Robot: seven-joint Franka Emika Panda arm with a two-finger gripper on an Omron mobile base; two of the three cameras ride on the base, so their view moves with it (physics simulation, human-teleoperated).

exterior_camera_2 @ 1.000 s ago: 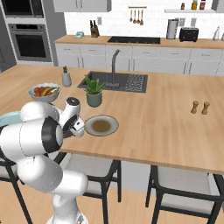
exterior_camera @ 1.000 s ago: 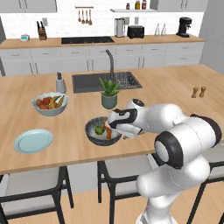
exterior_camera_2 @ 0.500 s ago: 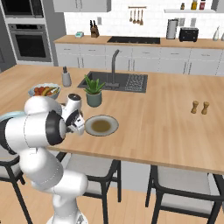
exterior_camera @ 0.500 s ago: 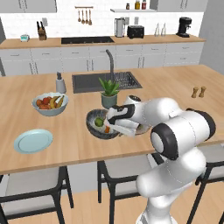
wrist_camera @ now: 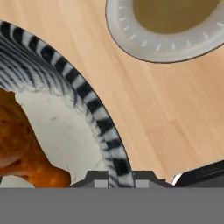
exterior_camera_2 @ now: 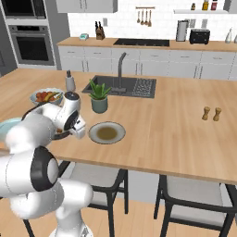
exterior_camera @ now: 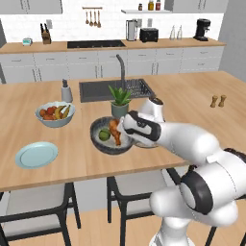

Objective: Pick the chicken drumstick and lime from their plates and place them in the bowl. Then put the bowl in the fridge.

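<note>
Bowl is held just above the table near its front edge, just beside the grey-rimmed plate. Chicken drumstick and lime lie inside it. Fingers are clamped on the bowl's striped rim. Light blue plate lies well apart.

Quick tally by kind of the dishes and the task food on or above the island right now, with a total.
Plates: 2, light blue plate and grey-rimmed plate
Bowls: 2, dark bowl and fruit bowl
Drumstick: 1, in the dark bowl
Lime: 1, in the dark bowl
Total: 6
</note>
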